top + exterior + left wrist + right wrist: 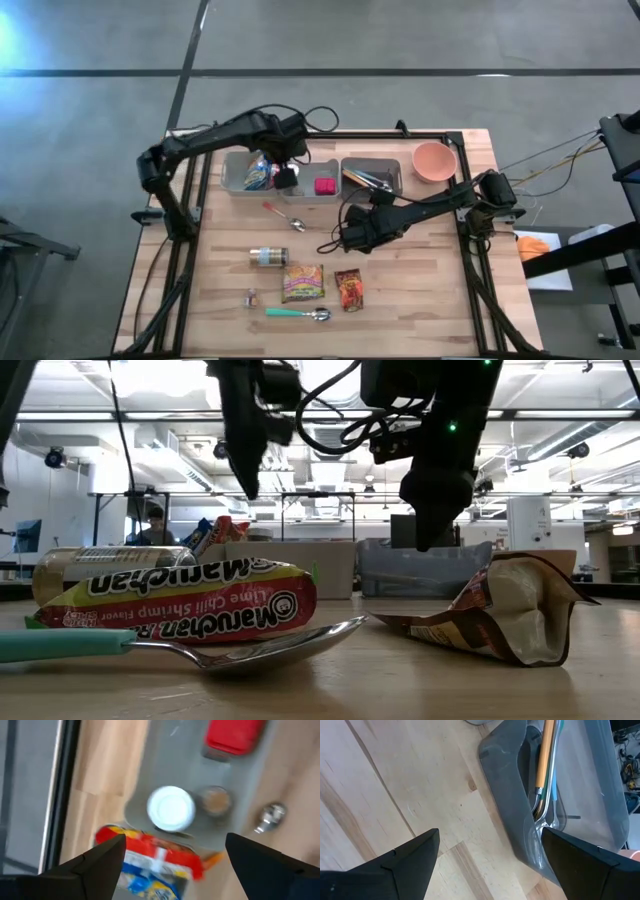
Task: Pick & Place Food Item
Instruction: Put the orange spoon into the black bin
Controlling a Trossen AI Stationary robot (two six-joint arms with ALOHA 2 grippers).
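Above the left grey bin [238, 183], left gripper [172, 852] fingers hang released over a snack bag [258, 172] deposited inside; right gripper [487, 851] waits mid-counter, fingers released.

Two matte-black jointed arms [215, 135] trail looping black cables [318, 118].

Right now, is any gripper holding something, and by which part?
Nothing is held. The left gripper is open above the snack bag in the grey bin; the right gripper is open and empty.
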